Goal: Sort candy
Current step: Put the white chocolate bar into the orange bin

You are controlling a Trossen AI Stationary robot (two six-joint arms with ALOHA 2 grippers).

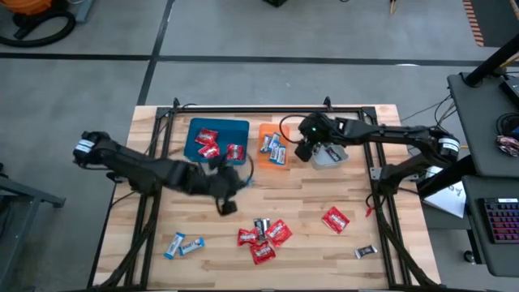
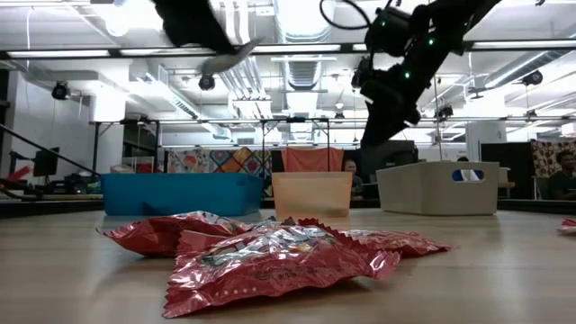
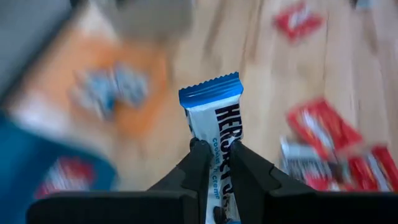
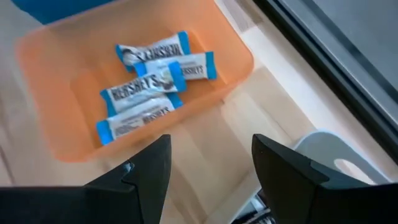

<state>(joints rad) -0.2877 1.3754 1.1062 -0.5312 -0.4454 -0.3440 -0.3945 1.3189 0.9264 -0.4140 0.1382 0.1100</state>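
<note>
My left gripper (image 3: 216, 148) hangs over the middle of the table (image 1: 225, 199), in front of the blue tray (image 1: 217, 139), and is shut on a blue-and-white candy (image 3: 214, 106). My right gripper (image 4: 211, 155) is open in the air by the orange tray (image 1: 273, 146), between it and the grey tray (image 1: 331, 154). Several blue-and-white candies (image 4: 152, 78) lie in the orange tray and red ones (image 1: 212, 144) in the blue tray. Loose on the table are a red pile (image 1: 263, 237), a single red candy (image 1: 335, 219), blue-and-white ones (image 1: 185, 245) and a dark one (image 1: 366, 252). My left gripper pinches the blue-and-white candy between its two fingers, lengthwise along the wrapper, on its lower half (image 3: 219, 134). The crimped blue end (image 3: 210, 90) sticks out past the fingertips. The candy is lifted clear of the table.
The three trays stand in a row near the table's far edge. Bare wood lies between the trays and the loose candy at the near side. A black frame rail (image 1: 381, 211) runs along the table's right side, and people sit in the room behind (image 2: 349, 171).
</note>
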